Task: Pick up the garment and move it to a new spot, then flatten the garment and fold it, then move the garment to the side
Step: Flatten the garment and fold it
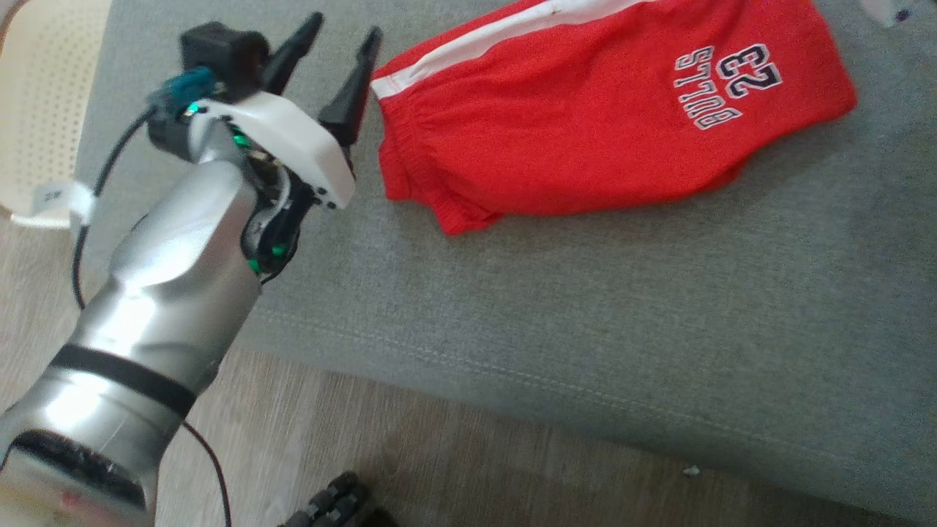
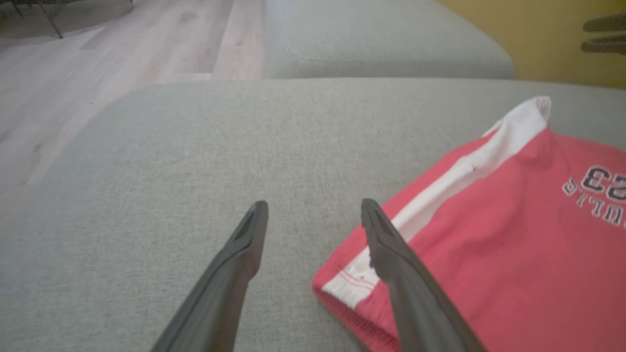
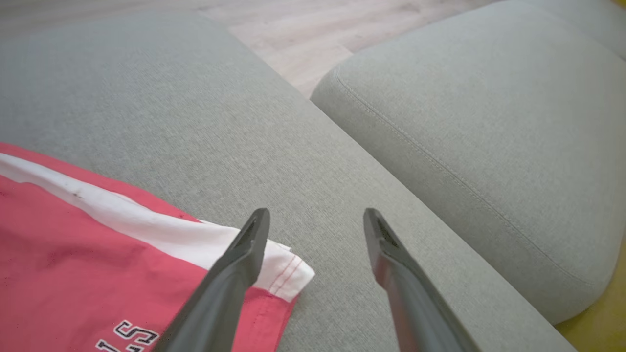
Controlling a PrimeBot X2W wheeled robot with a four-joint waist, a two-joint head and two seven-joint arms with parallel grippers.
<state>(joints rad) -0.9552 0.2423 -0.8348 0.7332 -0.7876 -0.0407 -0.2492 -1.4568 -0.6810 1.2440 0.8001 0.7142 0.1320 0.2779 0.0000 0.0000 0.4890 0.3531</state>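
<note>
Your left gripper [image 1: 341, 35] has its fingers spread wide and holds nothing, its tips just beside a corner of the red shorts [image 1: 585, 124], which lie on the grey cushion [image 1: 585, 307]. In the left wrist view one finger crosses that corner where the white stripe [image 2: 464, 171] ends, and you cannot tell whether it touches the cloth. Your right gripper [image 3: 317, 215] is spread just as wide and empty, one finger over the stripe's other end, and the print [image 1: 725, 84] on the shorts reads "BULLS 23", upside down in the head view.
</note>
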